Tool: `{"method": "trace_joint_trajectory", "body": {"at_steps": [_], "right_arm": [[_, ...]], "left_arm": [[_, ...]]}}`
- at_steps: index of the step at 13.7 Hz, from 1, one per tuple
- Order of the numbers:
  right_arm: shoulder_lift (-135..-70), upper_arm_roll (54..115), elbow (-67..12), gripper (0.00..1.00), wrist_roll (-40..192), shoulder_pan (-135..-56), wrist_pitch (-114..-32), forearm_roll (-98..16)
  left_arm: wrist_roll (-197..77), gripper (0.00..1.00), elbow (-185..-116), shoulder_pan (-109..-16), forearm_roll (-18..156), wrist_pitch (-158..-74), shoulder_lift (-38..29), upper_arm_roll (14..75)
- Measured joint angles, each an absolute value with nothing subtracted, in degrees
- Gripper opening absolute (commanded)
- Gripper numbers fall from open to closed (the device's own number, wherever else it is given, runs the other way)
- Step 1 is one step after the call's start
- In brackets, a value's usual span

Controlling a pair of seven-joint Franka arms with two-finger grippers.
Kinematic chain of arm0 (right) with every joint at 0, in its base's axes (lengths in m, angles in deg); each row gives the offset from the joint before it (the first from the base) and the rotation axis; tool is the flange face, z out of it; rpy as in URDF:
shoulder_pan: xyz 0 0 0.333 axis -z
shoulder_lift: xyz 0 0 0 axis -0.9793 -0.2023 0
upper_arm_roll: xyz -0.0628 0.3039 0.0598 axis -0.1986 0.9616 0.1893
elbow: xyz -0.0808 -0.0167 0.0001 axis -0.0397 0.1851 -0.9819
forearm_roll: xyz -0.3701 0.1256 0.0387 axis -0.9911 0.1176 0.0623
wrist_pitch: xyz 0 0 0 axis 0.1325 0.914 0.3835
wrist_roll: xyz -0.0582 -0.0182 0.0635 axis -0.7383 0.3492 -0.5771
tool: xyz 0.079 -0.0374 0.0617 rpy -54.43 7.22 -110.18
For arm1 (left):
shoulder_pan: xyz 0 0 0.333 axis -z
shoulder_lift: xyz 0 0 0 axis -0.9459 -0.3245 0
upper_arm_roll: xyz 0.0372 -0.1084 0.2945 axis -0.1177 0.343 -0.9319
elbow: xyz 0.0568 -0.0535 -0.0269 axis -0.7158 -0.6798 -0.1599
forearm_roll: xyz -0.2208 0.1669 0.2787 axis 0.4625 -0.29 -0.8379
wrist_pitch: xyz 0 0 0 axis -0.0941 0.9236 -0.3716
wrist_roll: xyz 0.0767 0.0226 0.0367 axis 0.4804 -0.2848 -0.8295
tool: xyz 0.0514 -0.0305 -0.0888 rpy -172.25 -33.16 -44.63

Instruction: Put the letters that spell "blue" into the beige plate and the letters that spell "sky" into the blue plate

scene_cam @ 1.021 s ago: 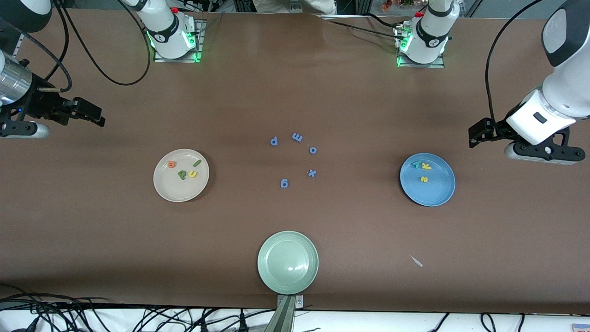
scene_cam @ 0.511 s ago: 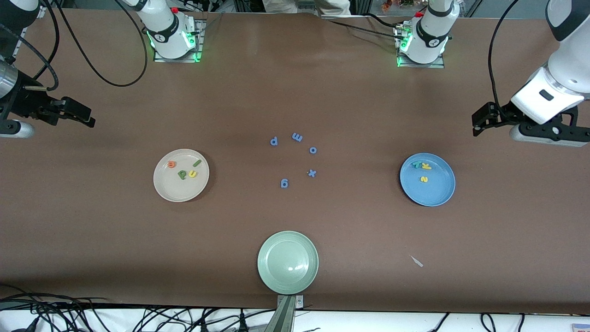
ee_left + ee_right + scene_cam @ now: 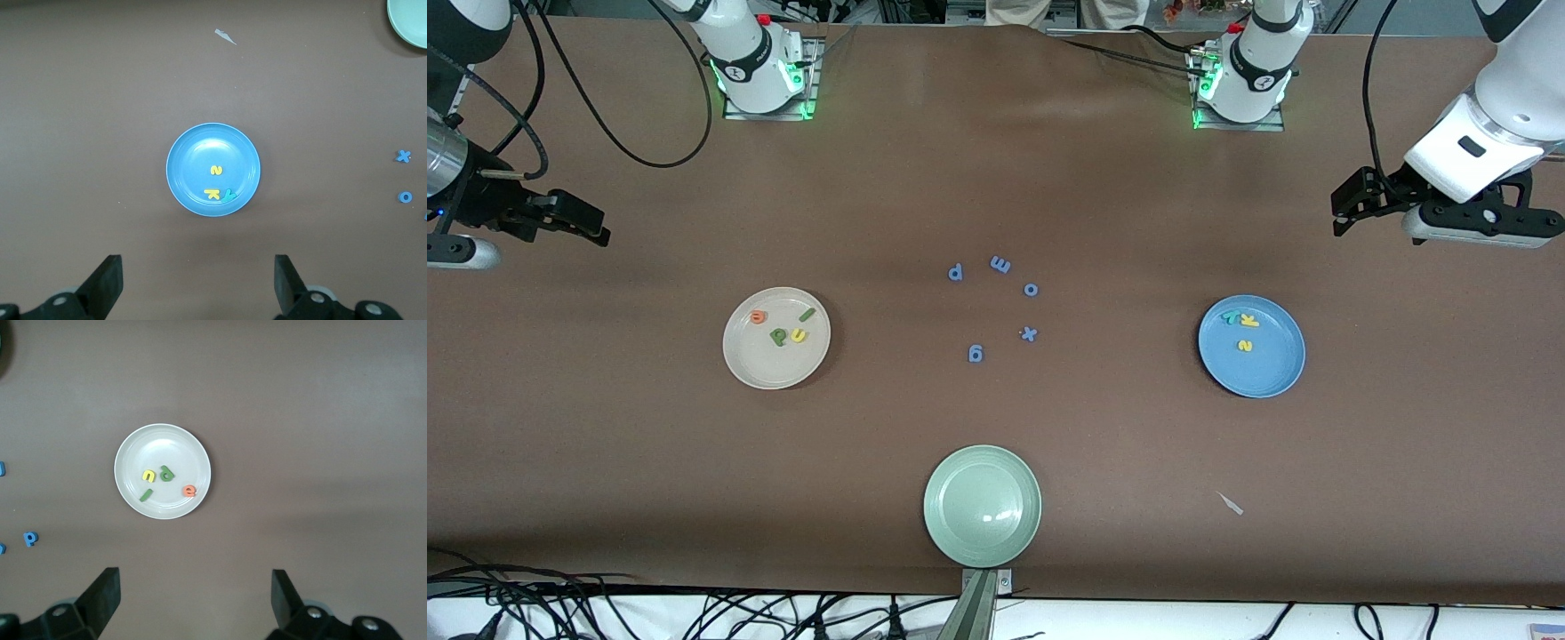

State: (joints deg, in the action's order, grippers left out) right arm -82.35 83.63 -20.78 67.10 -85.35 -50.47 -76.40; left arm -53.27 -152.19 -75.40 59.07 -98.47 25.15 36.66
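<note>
**Front view: seven letters sorted, five blue ones on the table**

Front view: three plates sit on the brown table. The beige plate, toward the right arm's end, holds four letters: an orange e, a thin green l, a dark green d and a yellow u. The blue plate, toward the left arm's end, holds three: a teal y, a yellow k and a yellow s. Between the two plates lie five all-blue letters in a loose ring: p, m, o, x and g. A pale green plate with nothing in it sits nearest the camera, and a small white scrap lies toward the left arm's end from it. The right gripper hangs over bare table near its end, the left gripper likewise at its end; both carry nothing.

Left wrist view: the left gripper shows two fingers spread wide, nothing between them. Below it, the blue plate carries its three letters, the k touching the y, the s apart. Two blue letters, x and o, show at the edge, with the scrap and part of the green plate.

Right wrist view: the right gripper is also spread wide and empty. The beige plate holds its four letters: u just beside d, l and e near them. One blue p is in full view.
</note>
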Motion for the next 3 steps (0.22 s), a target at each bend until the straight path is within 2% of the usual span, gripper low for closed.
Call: {"method": "trace_joint_trajectory", "body": {"at_steps": [3], "right_arm": [[-82.4, 83.8, -20.7, 1.0, 67.1, -85.5, -50.4, -76.4]], "left_arm": [[-53.3, 1.0, -152.3, -75.4, 59.1, -98.4, 25.2, 36.7]]}}
